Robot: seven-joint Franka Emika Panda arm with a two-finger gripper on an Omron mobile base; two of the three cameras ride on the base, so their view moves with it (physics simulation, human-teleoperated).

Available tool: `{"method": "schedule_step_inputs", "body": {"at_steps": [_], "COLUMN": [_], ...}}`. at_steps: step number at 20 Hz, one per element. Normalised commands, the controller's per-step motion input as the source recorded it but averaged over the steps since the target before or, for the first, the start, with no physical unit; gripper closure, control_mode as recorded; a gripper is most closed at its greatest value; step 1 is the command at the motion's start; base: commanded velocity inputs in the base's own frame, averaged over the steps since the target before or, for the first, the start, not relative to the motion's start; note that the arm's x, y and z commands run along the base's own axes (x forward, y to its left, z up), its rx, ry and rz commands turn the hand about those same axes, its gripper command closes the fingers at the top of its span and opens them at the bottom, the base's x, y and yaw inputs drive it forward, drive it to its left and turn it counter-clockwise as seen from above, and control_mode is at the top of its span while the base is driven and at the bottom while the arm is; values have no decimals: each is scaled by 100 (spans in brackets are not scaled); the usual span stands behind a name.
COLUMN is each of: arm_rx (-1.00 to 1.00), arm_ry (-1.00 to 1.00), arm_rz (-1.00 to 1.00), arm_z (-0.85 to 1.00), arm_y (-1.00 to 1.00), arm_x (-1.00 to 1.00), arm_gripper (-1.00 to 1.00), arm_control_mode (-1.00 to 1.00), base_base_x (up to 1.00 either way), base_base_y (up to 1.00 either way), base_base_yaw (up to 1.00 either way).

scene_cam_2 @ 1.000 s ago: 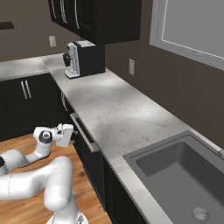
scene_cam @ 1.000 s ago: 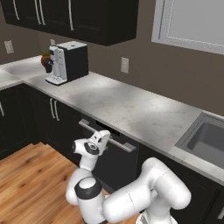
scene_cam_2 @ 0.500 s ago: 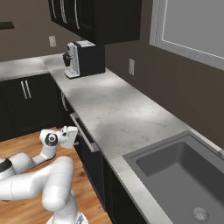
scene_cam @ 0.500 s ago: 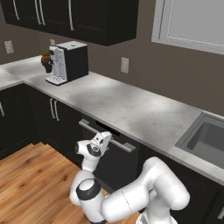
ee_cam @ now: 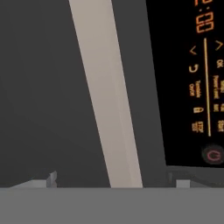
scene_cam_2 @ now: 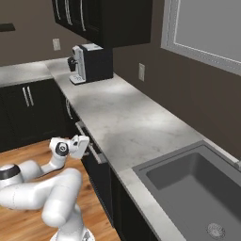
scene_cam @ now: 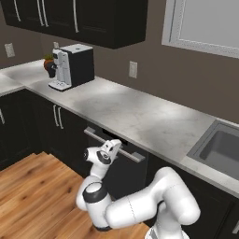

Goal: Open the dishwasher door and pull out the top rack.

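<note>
Pincer [scene_cam: 116, 148] at the dishwasher door's [scene_cam: 126, 172] silver handle [scene_cam: 112, 144].

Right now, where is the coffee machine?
The coffee machine stands on the counter near the corner, under the dark upper cabinets, left of the dishwasher door.

Hiding much of the dishwasher door [scene_cam: 128, 172] behind the white arm in the left base view, leaving a good part of its dark front below the bar handle [scene_cam: 100, 139] showing. Hiding the fingertips of the tool [scene_cam: 116, 146] against that handle, so open or closed cannot be told. Running off the top and bottom edges in the hand view: the handle [ee_cam: 107, 94]. Cutting the orange control panel [ee_cam: 203, 78] at the right edge, its small lettering too blurred to read. Cropping the sink [scene_cam_2: 188, 188] at the bottom and right edges in the right base view.
</note>
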Motion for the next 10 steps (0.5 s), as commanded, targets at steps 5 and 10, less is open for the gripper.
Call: {"method": "schedule_step_inputs", "body": {"at_steps": [5, 10], "arm_rx": [-2, -4], "arm_ry": [0, 0], "arm_rz": [0, 0], "arm_z": [-41, -43], "arm_y": [-8, -11], "arm_x": [25, 25], "arm_gripper": [-100, -100], "arm_control_mode": [-100, -100], "base_base_x": [0, 0], "base_base_y": [0, 0], "base_base_yaw": [0, 0]}}
